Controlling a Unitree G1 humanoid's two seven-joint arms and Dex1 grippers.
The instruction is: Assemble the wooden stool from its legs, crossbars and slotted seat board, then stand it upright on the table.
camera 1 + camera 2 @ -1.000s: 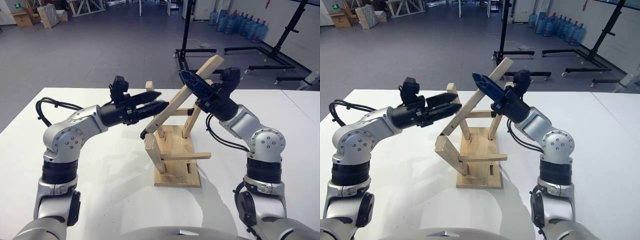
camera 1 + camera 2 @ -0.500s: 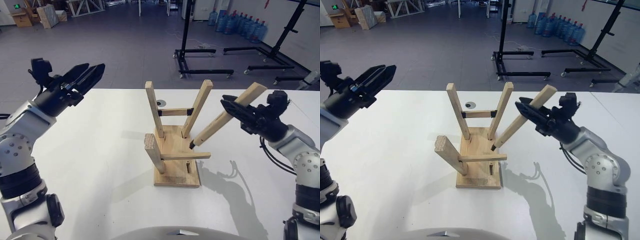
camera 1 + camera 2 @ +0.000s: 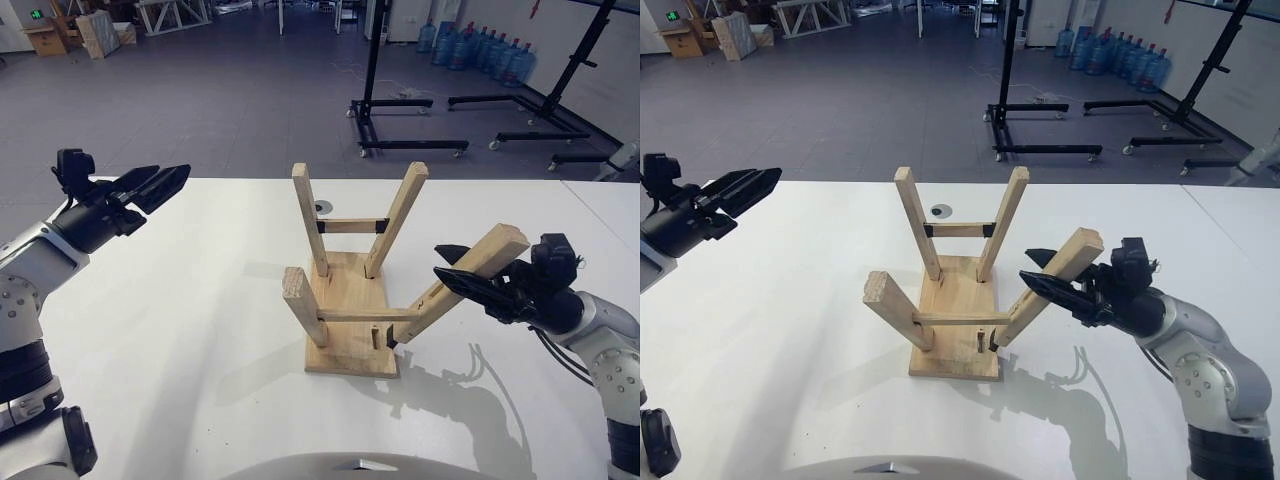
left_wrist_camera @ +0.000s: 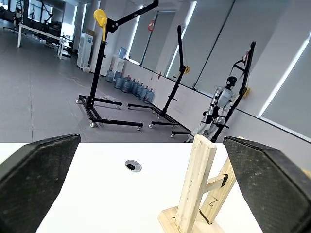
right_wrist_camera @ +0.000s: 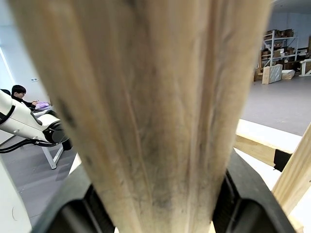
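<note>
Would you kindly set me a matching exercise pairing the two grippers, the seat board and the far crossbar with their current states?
Things:
1. left gripper
2. right gripper
3. seat board
4. far crossbar

States:
A. lies flat on the table
B. open and empty
C. shut on a leg
D. spans two standing legs

Pairs: 1-B; 2-C; 3-A; 4-D

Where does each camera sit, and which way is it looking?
Left eye: on the head, looking forward and down at the stool on the table; both arms show, left gripper open, right gripper holding a leg.
Right eye: beside it, same scene and arms.
Left wrist: on that wrist, looking between the left fingers at the stool.
Right wrist: on that wrist, looking along the held leg; the right fingers clamp it.
Shared: every view catches the stool.
</note>
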